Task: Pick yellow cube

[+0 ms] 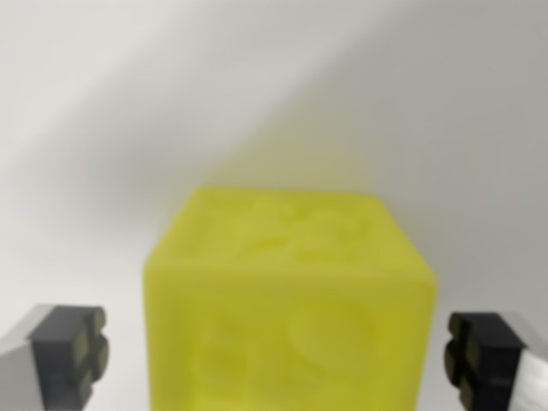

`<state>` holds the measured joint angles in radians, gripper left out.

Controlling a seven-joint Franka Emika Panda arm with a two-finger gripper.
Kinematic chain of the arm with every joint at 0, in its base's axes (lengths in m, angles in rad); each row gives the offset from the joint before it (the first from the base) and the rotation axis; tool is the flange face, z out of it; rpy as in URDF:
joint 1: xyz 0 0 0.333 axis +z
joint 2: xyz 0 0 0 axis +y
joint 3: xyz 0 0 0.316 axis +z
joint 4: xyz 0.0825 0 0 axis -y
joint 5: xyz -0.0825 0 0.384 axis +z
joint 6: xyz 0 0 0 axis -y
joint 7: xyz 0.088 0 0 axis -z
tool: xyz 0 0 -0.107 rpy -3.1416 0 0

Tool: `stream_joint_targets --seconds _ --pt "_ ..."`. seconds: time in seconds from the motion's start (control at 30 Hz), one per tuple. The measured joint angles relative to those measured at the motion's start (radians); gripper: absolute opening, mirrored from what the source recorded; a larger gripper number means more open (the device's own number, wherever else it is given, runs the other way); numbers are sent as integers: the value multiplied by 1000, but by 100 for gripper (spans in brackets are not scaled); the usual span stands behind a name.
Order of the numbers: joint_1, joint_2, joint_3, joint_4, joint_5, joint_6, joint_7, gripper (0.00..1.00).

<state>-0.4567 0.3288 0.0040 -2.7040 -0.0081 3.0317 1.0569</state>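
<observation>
**Yellow cube sits between the two spread fingers**

The yellow cube [289, 304] fills the middle and bottom of the wrist view. It is big and close to the camera, so it looks blurry. It rests on a plain white counter [128, 128]. No edge or corner of the counter shows, so I cannot tell which part of the counter the cube is on.

The cube has bumpy shapes pressed into its top and its front face. They might be letters or pictures, but they are too blurry to read. I see no brand name or label.

The gripper [282, 364] is spread wide. One of its fingers [73, 351] is at the wrist view's left, low in the corner. The other is at the wrist view's right, also low in the corner. Both have dark pads with little notches and grey metal on the outer side. The cube is between them. There is a gap of white counter on each side, so neither finger touches the cube. The gap on the wrist view's left looks a little wider than the one on the right.

A soft yellow glow shows on the counter just behind the cube. A pale grey shadow lies across the top of the view.
</observation>
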Motion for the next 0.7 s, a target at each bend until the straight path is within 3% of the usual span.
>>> stream_joint_targets --seconds 0.17,0.2,0.37,0.7 --pt "0 29 0 8 -3 20 4 100" --pt "-3 31 1 9 -10 21 10 0" --pt "-4 15 2 5 -10 10 10 0" --pt "-2 -76 2 -18 -1 -58 2 0"
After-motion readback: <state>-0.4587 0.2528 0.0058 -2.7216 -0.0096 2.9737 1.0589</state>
